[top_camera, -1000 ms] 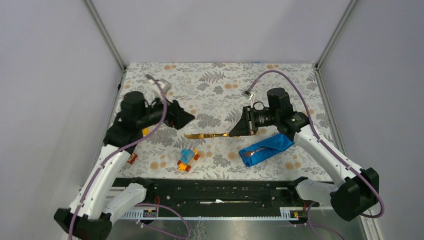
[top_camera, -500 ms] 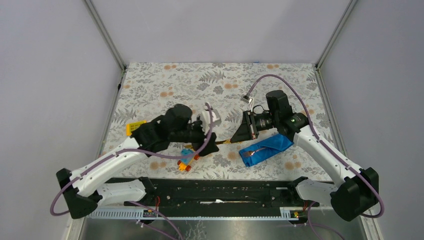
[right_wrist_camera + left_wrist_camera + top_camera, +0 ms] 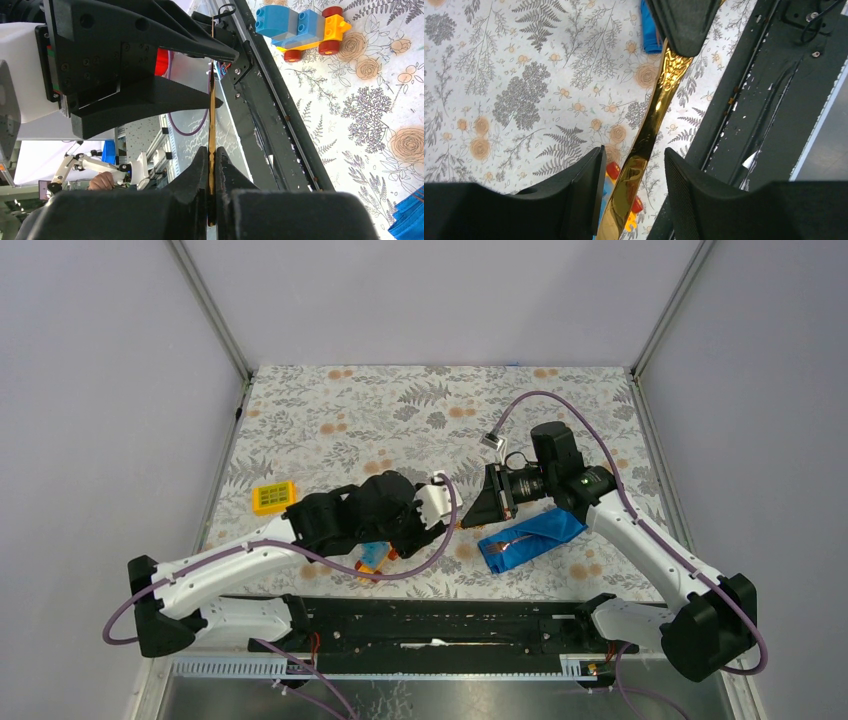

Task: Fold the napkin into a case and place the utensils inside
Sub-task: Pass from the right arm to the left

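The right end effector (image 3: 212, 155) clamps a glossy gold knife (image 3: 659, 100). Its far end sits between the left end effector's (image 3: 631, 155) parted fingers, touching neither, tip cut off. From above, the left arm mostly hides it. The folded blue napkin (image 3: 535, 532) lies just beside the right one.

Your left arm (image 3: 235, 558) stretches low along the counter's (image 3: 330, 410) near edge toward its middle. The left gripper (image 3: 633, 172) has its fingers apart on either side of the knife (image 3: 663, 92). Your right arm (image 3: 640, 540) bends in from the near right corner, and the right gripper (image 3: 211, 155) is pinched tight on the knife's other end.
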Controlling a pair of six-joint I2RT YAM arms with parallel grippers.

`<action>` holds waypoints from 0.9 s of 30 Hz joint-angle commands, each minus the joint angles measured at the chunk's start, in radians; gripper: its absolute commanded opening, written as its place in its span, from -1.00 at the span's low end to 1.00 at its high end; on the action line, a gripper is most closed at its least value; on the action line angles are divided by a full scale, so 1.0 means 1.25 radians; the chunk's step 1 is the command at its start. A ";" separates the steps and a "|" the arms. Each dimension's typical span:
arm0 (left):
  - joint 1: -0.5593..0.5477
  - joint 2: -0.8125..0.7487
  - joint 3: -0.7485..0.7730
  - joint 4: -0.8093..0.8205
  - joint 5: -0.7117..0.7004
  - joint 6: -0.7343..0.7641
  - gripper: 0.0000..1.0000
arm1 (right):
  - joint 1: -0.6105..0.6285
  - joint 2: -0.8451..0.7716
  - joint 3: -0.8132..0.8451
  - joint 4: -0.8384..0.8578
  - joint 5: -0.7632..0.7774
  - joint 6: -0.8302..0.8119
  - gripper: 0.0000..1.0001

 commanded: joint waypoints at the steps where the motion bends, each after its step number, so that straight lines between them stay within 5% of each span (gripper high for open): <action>1: -0.005 -0.033 0.035 -0.008 -0.057 0.017 -0.03 | 0.002 -0.018 0.002 0.027 -0.035 0.011 -1.00; 20: -0.031 0.020 0.102 -0.042 -0.007 0.038 -0.65 | 0.002 -0.017 -0.006 0.036 -0.052 0.020 -1.00; 27: -0.040 0.030 0.109 -0.047 -0.010 0.052 -0.49 | 0.002 -0.025 -0.005 0.036 -0.060 0.025 -1.00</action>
